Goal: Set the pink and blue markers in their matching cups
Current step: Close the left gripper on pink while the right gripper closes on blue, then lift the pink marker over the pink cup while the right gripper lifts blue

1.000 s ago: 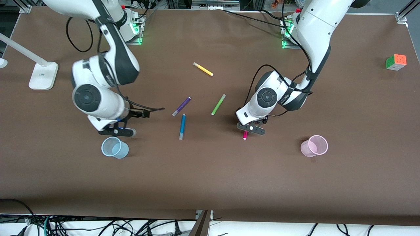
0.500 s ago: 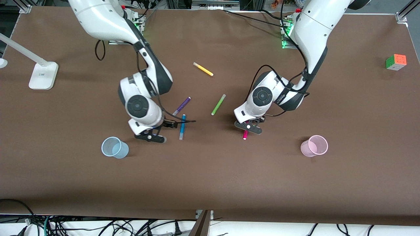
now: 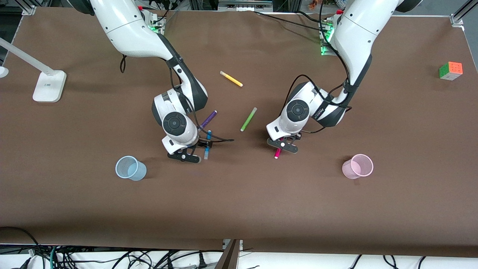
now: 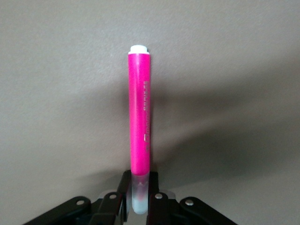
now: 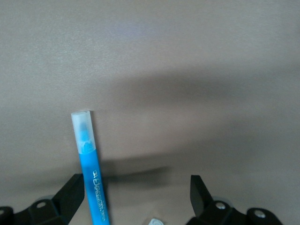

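A brown surface (image 3: 239, 209) was seen. The pink marker (image 4: 140, 123) was clamped by the left gripper (image 4: 138, 202); the blue marker (image 5: 90, 168) lay between the right gripper's (image 5: 136, 199) wide-open jaws, beside one finger.

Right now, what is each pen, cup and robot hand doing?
Pink pen: pinched at its pale end.
Blue pen: lying flat, not gripped.
Left gripper: shut on pink pen.
Right gripper: open around blue pen.
Blue cup: upright, empty.
Pink cup: upright, empty.
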Controlling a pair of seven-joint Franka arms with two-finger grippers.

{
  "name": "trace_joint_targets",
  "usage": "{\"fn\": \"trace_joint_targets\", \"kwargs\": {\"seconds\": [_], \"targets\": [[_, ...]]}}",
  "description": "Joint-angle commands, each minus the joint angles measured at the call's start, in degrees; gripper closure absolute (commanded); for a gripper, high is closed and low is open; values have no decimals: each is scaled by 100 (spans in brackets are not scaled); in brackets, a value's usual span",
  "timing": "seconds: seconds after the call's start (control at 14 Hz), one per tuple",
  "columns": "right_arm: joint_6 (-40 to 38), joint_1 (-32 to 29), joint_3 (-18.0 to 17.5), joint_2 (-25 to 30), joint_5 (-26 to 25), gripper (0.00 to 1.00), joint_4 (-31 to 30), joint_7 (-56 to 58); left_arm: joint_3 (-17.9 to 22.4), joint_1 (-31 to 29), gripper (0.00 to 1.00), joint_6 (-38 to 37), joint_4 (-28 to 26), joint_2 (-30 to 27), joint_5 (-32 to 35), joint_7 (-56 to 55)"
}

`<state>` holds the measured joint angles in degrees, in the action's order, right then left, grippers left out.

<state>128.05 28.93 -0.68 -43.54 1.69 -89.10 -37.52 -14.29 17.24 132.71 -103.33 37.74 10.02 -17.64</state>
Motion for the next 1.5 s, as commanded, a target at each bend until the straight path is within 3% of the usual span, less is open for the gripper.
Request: {"fn": "trace_joint_targets", "kwargs": {"seconds": [0.0, 0.36, 0.5, 0.57, 0.64, 0.79, 0.93, 1.14, 1.29, 1.43], "targets": [[289, 86, 15, -146, -63, 0, 139, 122, 48, -106, 100, -787, 15, -537, 149, 24], [589, 209, 15, -348, -63, 0, 148, 158, 93, -545, 100, -2544, 426, -1049, 167, 489], [590, 244, 15, -348, -46, 1, 148, 254, 119, -590, 100, -3344, 918, -1040, 664, 691], [590, 253, 15, -340, -46, 7, 139, 307, 119, -599, 100, -3644, 1051, -1023, 1129, 962], [581, 262, 15, -340, -54, 23, 139, 316, 128, -625, 100, -3795, 1095, -1023, 1543, 1339], [554, 271, 7, -340, -46, 71, 130, 307, 224, -643, 100, -3884, 1096, -1023, 2412, 2138], [519, 262, 7, -322, -54, 100, 130, 542, 233, -643, 99, -3902, 1096, -979, 3554, 2938], [484, 227, 7, -278, -28, 100, 139, 676, 242, -686, 99, -3876, 1096, -830, 4900, 3941], [39, 148, 15, -165, 50, 100, 226, 694, 242, -792, 100, -3875, 1096, -654, 5412, 4495], [-890, -71, 15, -146, 410, 100, 935, 921, 260, -862, 99, -3867, 1096, -444, 5597, 5040]]}}
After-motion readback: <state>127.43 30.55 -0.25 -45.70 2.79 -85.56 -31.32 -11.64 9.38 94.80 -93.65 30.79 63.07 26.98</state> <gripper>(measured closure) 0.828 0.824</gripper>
